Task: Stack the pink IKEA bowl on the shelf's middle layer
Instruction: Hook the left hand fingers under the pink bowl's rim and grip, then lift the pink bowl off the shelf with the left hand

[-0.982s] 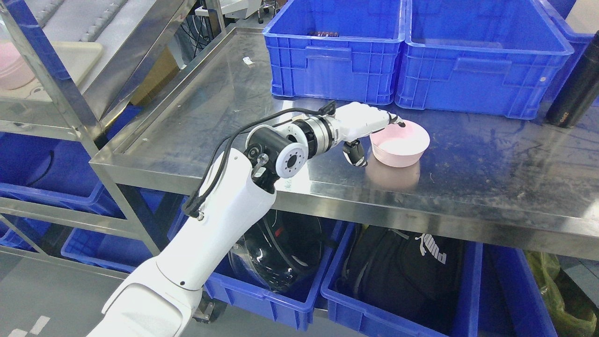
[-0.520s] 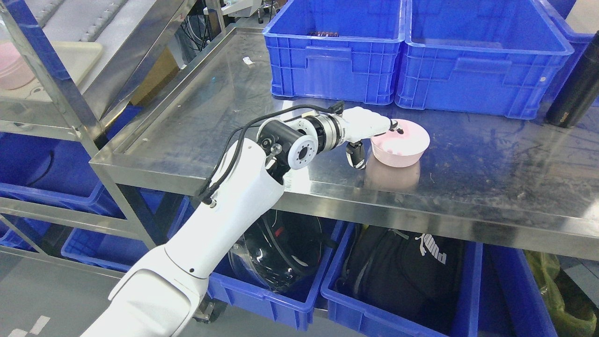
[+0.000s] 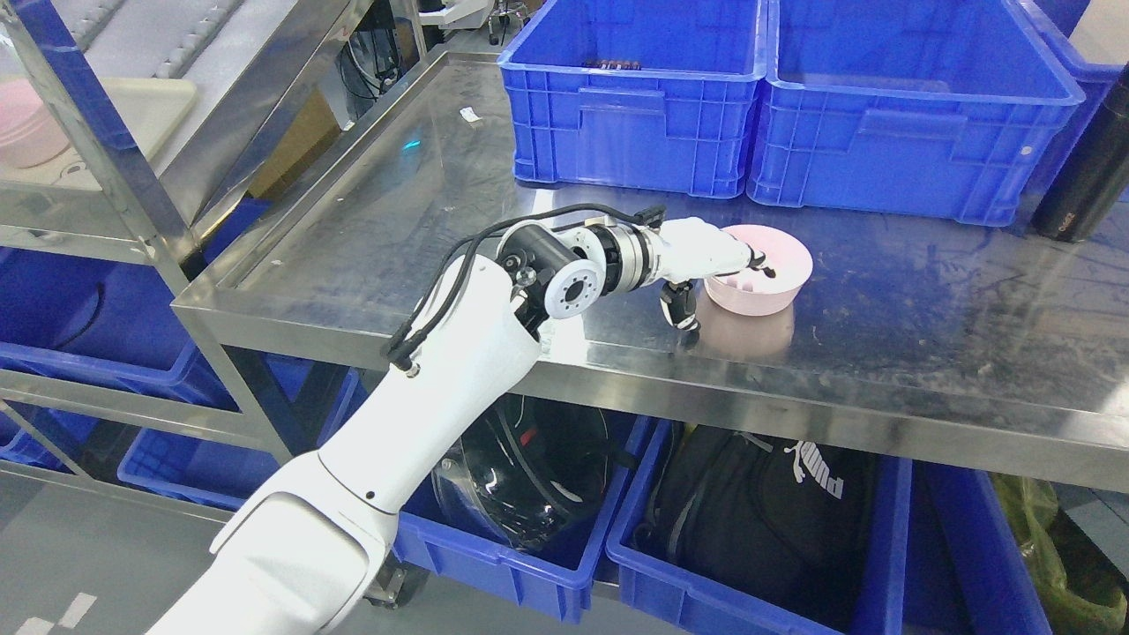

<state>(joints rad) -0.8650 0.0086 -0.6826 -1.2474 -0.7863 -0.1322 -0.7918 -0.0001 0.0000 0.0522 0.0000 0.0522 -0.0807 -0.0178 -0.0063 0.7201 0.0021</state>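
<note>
A pink bowl (image 3: 781,289) stands upright on the steel table (image 3: 926,309), near its front edge. My left hand (image 3: 728,296) straddles the bowl's near-left rim: the fingers (image 3: 750,261) reach over the rim and dip inside, while the thumb (image 3: 681,309) hangs outside, a little apart from the wall and pointing down at the table. The hand holds nothing. Another pink bowl (image 3: 31,132) sits on the steel shelf (image 3: 106,190) at the far left, on a cream tray (image 3: 154,106). The right arm is out of view.
Two big blue bins (image 3: 631,97) (image 3: 908,106) stand at the back of the table. A black bottle (image 3: 1089,168) stands at the right edge. Blue bins with dark bags (image 3: 758,529) sit under the table. A shelf post (image 3: 79,132) rises at the left.
My left hand has moved right and lower over the bowl; its fingers now dip inside and the thumb has dropped beside the wall. The bowl has stayed in place. The camera shifted slightly.
</note>
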